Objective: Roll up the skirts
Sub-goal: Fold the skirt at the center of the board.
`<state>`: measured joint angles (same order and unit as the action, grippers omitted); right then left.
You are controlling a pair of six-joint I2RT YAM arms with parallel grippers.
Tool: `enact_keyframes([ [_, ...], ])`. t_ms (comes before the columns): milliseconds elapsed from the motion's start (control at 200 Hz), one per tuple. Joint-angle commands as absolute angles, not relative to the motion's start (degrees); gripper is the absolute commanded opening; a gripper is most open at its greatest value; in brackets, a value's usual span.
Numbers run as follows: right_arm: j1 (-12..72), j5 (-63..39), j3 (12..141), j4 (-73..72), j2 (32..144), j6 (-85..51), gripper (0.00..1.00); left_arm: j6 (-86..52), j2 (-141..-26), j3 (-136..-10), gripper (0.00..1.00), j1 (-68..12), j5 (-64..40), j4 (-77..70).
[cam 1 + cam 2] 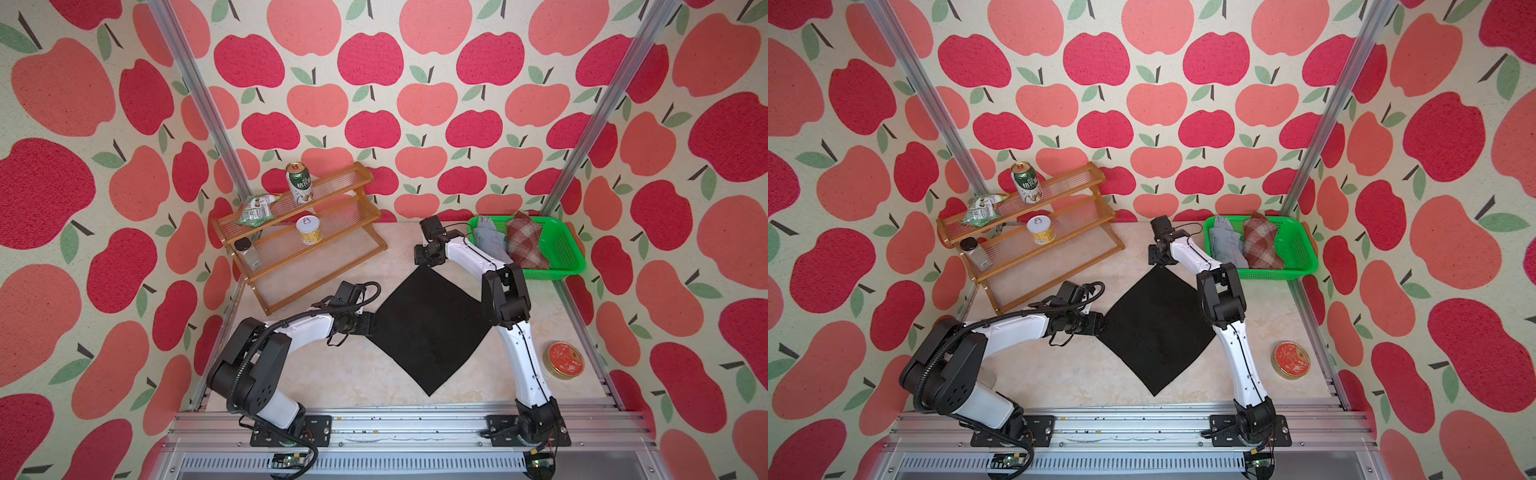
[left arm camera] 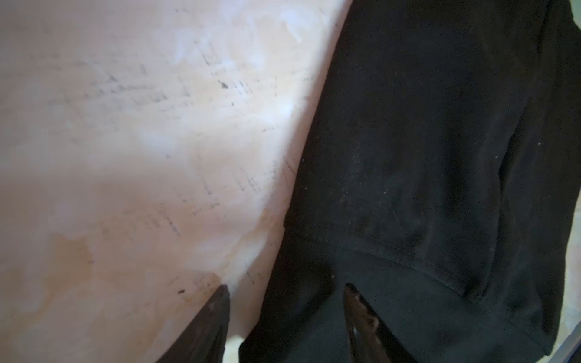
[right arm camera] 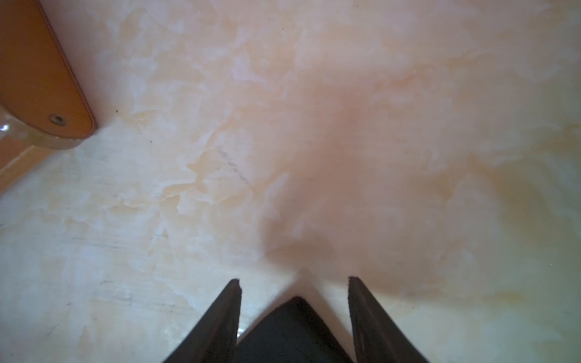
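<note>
The black skirt lies flat on the table as a diamond in both top views. My left gripper stands open at its left corner, one finger over bare table and the other over the cloth. At the far corner my right gripper is open too, with the black tip lying between its fingers, untouched by either. The light blue denim skirt and the plaid skirt sit rolled in the green basket.
A wooden tiered rack stands at the back left with a green can, a small tin, a spice jar and a snack bag. Its foot shows in the right wrist view. A round red tin lies front right.
</note>
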<state>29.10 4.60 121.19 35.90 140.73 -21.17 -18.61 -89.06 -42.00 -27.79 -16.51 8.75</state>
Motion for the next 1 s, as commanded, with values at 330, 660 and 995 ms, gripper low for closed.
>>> enact_keyframes([
  [330,28.92,3.18,123.53,39.20,144.14,-19.16,0.40,-19.43,-90.95,-41.42,0.30,-27.86,-18.61,9.29],
  [660,28.90,2.82,121.77,37.84,141.42,-18.79,0.07,-19.79,-81.61,-40.00,0.07,-28.73,-16.01,12.00],
  [995,28.92,-4.05,120.68,33.37,136.94,-18.28,0.00,-18.13,-70.99,-41.04,0.02,-28.75,-11.78,17.27],
])
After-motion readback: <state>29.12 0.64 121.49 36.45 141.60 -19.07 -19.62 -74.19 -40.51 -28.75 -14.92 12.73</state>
